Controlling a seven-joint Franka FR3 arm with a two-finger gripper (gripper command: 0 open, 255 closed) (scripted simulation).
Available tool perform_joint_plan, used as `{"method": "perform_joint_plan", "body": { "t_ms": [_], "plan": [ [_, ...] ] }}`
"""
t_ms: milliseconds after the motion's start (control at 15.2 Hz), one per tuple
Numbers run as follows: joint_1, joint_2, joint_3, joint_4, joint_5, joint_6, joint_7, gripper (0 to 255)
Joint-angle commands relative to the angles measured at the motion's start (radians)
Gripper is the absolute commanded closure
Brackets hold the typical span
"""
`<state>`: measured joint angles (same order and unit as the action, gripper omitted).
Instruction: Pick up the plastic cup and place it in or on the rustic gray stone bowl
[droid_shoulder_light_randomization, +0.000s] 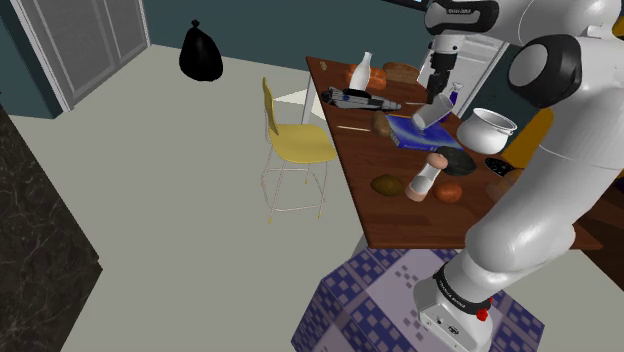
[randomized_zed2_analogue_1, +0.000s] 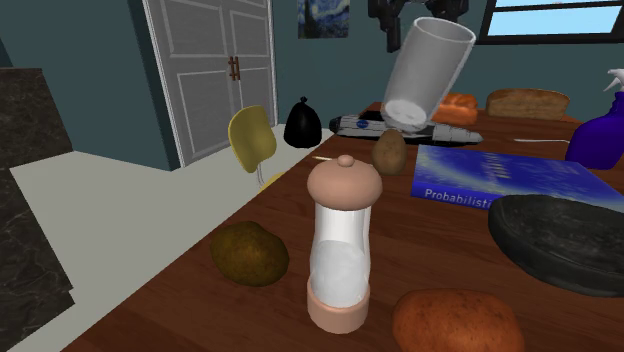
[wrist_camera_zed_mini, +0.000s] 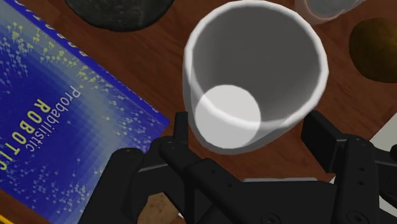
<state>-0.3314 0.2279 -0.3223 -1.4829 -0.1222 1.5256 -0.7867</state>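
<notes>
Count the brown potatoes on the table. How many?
2. One potato lies beside the grinder; the other potato sits farther back, by the blue book's corner. More may be hidden behind other things.

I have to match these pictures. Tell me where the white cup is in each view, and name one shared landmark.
Shoulder view: white cup upper right, under the gripper, against the blue book.
Second exterior view: white cup top, right of middle, tilted above the table.
Wrist view: white cup middle, its mouth facing the camera, clasped by the fingers.
Shared landmark: the blue book, near it throughout.
</notes>
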Motion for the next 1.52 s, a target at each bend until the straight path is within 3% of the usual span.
{"method": "perform_joint_plan", "body": {
  "t_ms": [0,462,924,1452],
  "plan": [
    [-0.026,-0.002,-0.017,0.000,-0.005,0.005,-0.044,255],
    [-0.126,0.019,-0.078,0.042,-0.007,0.013,-0.203,255],
    [-0.240,0.091,-0.129,0.150,0.017,0.003,-0.364,255],
    [-0.231,0.075,-0.126,0.020,0.010,0.114,-0.340,255]
  ]
}}
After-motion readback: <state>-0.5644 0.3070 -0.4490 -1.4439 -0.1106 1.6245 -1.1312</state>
